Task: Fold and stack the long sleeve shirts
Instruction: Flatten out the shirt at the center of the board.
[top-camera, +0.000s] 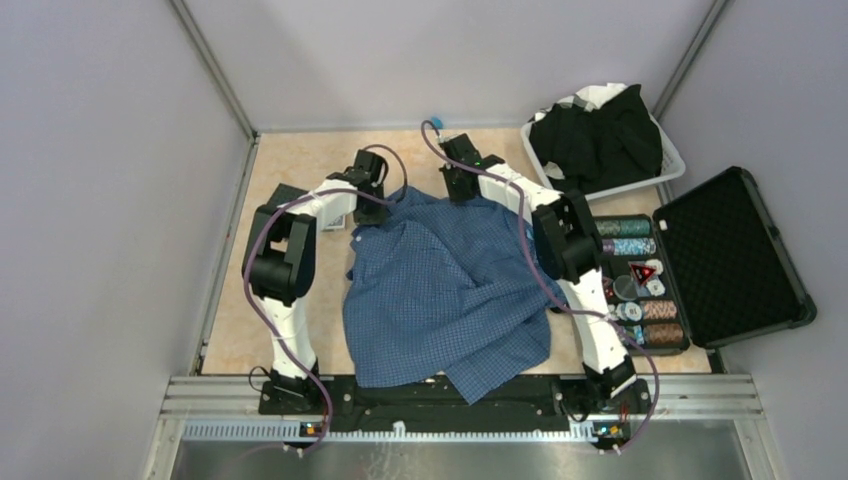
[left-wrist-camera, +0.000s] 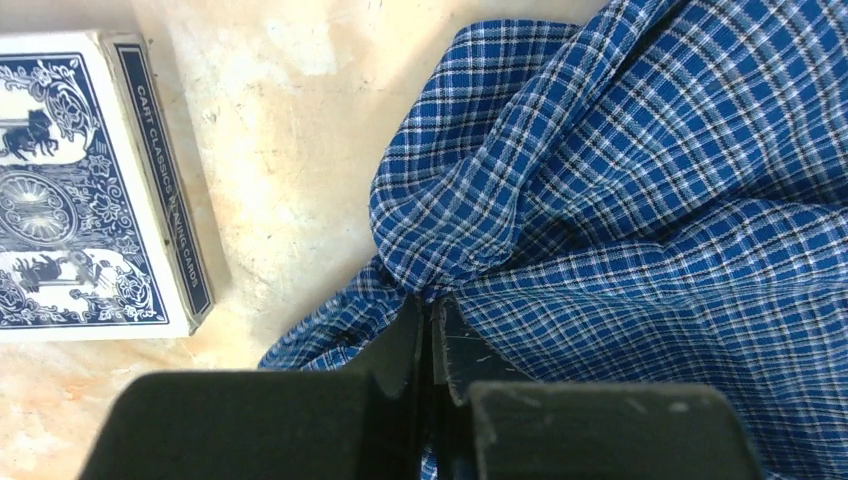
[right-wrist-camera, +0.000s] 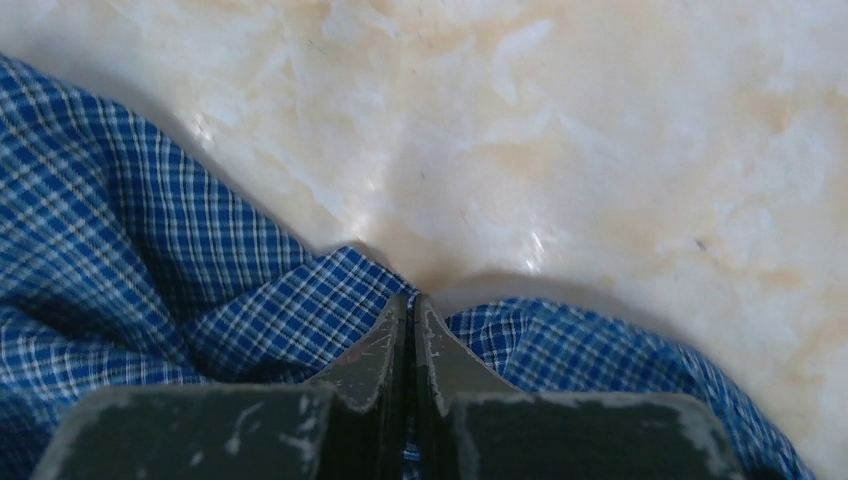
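A blue checked long sleeve shirt (top-camera: 440, 290) lies spread and rumpled on the table between the two arms. My left gripper (top-camera: 374, 205) is shut on the shirt's far left edge; in the left wrist view its jaws (left-wrist-camera: 432, 305) pinch a bunched fold of checked cloth (left-wrist-camera: 600, 200). My right gripper (top-camera: 462, 192) is shut on the far edge near its middle, and in the right wrist view a thin fold of cloth (right-wrist-camera: 250, 300) shows between its closed tips (right-wrist-camera: 411, 300). Black shirts (top-camera: 600, 140) are heaped in a white basket (top-camera: 672, 160) at the back right.
A blue pack of playing cards (left-wrist-camera: 90, 190) lies on the table left of the left gripper. An open black hard case (top-camera: 735, 255) with poker chips (top-camera: 640, 285) stands at the right. Grey walls close in the table on three sides.
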